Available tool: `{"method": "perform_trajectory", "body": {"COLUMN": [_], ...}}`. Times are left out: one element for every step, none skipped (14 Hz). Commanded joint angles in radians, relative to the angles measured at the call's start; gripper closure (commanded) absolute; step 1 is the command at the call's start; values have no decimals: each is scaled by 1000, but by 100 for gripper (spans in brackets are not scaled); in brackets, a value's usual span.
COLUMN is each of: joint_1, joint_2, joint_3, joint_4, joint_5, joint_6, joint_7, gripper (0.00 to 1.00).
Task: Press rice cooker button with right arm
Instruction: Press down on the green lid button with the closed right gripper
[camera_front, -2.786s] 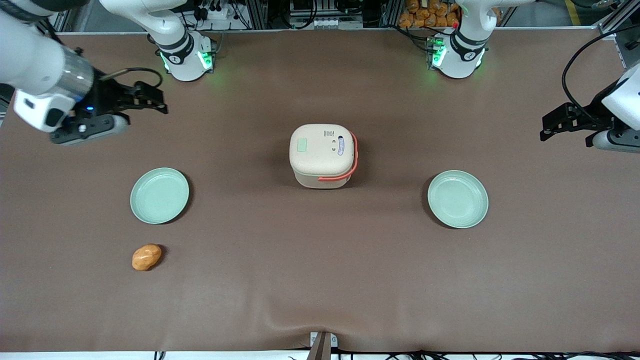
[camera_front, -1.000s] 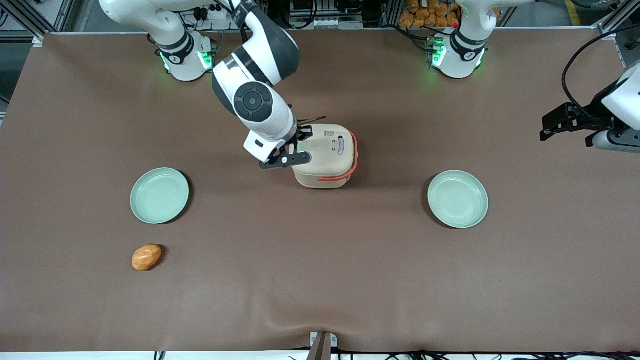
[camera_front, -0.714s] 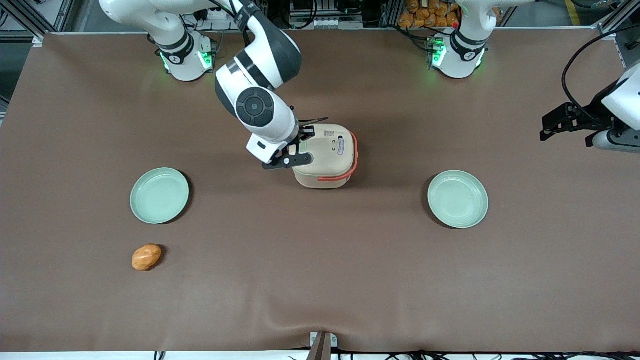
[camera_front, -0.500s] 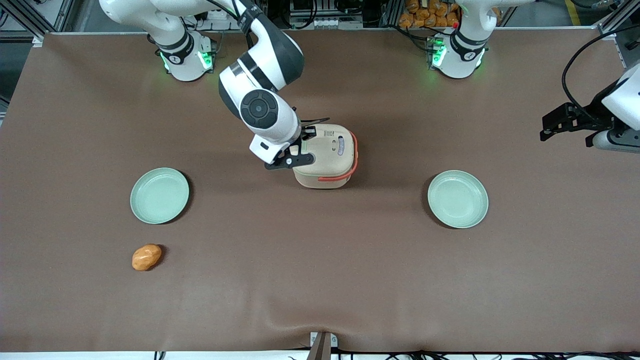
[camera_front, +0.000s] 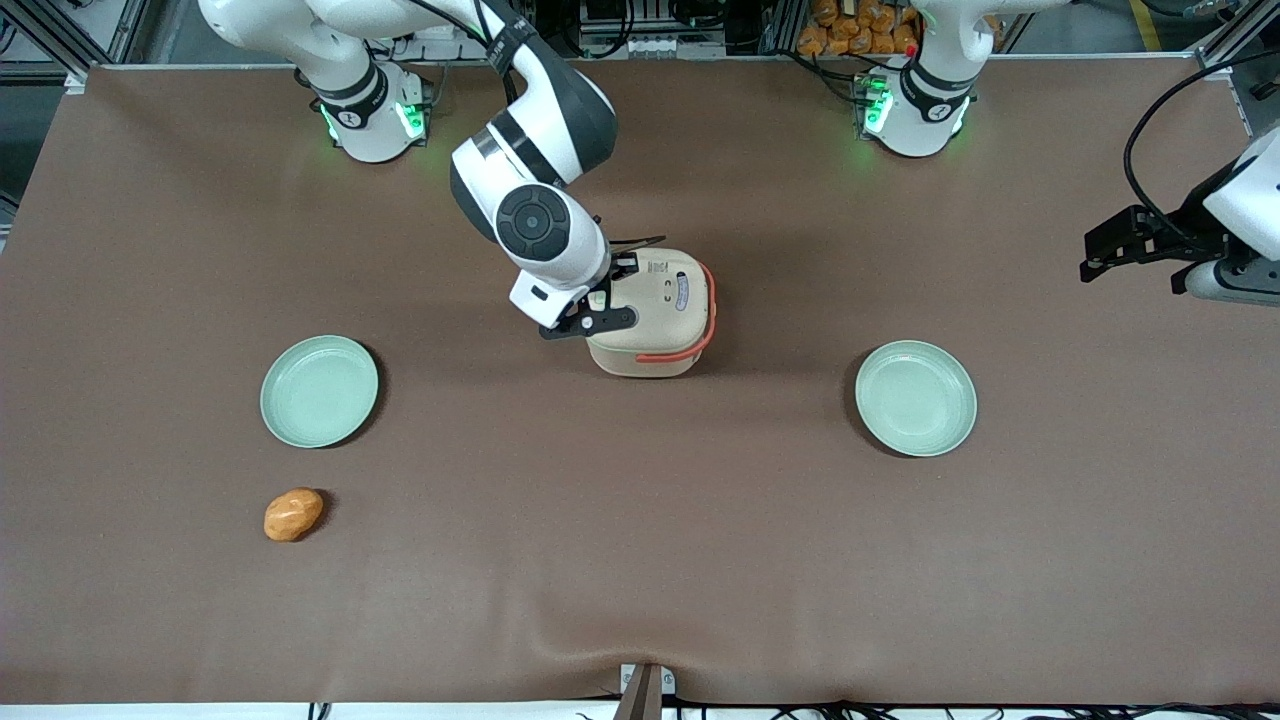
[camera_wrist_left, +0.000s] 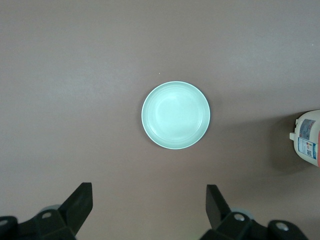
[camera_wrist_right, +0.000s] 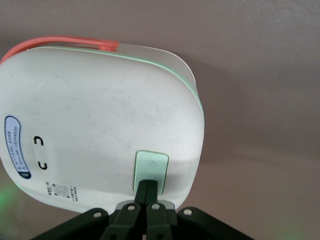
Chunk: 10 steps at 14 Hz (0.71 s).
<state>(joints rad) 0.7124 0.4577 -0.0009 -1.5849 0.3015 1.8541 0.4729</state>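
Note:
The cream rice cooker (camera_front: 655, 310) stands mid-table with its lid down and its orange-red handle (camera_front: 690, 350) lying round one side. In the right wrist view the cooker (camera_wrist_right: 95, 115) fills the frame, and its pale green button (camera_wrist_right: 151, 167) sits near the lid's edge. My right arm (camera_front: 535, 215) reaches over the cooker. The gripper (camera_wrist_right: 147, 186) is shut, its two fingertips pressed together and resting on the button's near end. In the front view the gripper (camera_front: 600, 297) is over the lid edge that faces the working arm's end.
A pale green plate (camera_front: 319, 390) lies toward the working arm's end, with an orange-brown bun (camera_front: 293, 514) nearer the front camera. A second green plate (camera_front: 915, 398) lies toward the parked arm's end and shows in the left wrist view as a plate (camera_wrist_left: 175, 115).
My right arm has swung in from the table's end to the cooker. Over the last second it crept a little farther over the lid and the shut fingertips came onto the button.

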Motion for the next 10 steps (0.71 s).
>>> {"method": "perform_trajectory", "body": {"joint_1": [18, 18, 18, 18, 18, 21, 21, 19, 13, 4], "joint_2": [18, 24, 29, 36, 39, 44, 42, 35, 24, 6], "joint_3": [-8, -8, -8, -8, -8, -8, -8, -8, -8, -8], "joint_4": [5, 5, 5, 5, 2, 2, 3, 8, 16, 26], "joint_5": [19, 19, 18, 15, 13, 13, 13, 13, 16, 21], "joint_6": [27, 30, 31, 39, 51, 53, 51, 47, 43, 40], "joint_7": [-2, -2, -2, -4, -4, -4, -2, 0, -4, -2], "gripper": [100, 100, 100, 100, 100, 100, 100, 100, 100, 100]}}
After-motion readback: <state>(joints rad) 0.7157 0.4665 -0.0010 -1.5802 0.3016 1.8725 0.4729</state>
